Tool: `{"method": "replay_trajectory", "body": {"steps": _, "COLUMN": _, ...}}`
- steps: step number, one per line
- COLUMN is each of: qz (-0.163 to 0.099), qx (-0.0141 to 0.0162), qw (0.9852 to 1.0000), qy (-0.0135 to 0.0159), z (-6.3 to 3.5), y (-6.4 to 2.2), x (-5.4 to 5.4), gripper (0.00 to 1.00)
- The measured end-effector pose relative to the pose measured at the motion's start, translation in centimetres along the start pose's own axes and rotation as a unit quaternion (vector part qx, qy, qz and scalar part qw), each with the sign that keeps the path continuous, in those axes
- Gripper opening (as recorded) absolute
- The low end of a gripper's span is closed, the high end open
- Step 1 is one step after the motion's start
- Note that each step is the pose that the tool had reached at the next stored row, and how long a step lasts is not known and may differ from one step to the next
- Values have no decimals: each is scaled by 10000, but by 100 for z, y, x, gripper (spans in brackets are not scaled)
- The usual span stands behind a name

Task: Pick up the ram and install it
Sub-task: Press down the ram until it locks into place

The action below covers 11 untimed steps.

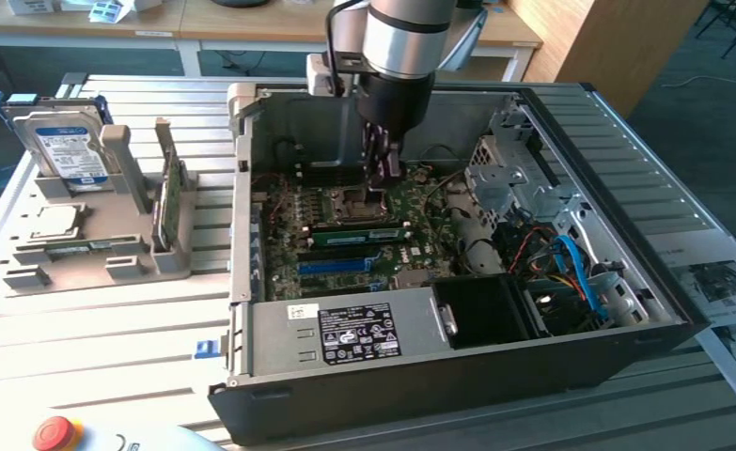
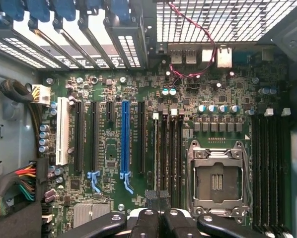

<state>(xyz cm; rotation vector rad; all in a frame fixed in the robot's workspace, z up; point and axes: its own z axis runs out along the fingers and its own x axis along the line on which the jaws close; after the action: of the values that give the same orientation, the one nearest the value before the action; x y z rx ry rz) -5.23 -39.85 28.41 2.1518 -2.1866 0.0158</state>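
Observation:
My gripper (image 1: 384, 174) reaches down into the open computer case (image 1: 668, 310), above the motherboard (image 1: 424, 202). Its fingers are shut, and I see nothing between them. A long, thin green stick that looks like the ram (image 1: 361, 233) stands in a slot just in front of the empty CPU socket (image 1: 342, 200), below and slightly nearer than the fingertips. From the wrist, the shut gripper (image 2: 158, 197) hangs over one end of the black memory slots (image 2: 168, 148) beside the CPU socket (image 2: 217, 181). Whether the fingers touch the ram I cannot tell.
A grey tray (image 1: 41, 272) on the exterior view's left holds a blue-labelled hard drive (image 1: 64, 146) and a green card on edge (image 1: 167, 202). Inside the case are a power supply (image 1: 342, 329), blue cables (image 1: 574, 268) and a metal drive cage (image 1: 512, 178). A red button (image 1: 56, 432) sits at the table's front.

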Motion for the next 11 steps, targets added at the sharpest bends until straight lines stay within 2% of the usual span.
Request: {"method": "replay_trajectory", "body": {"steps": 11, "qz": -1, "qx": -23, "qw": 10000, "qy": 0, "z": -145, "y": 6, "x": 9, "gripper": 10}}
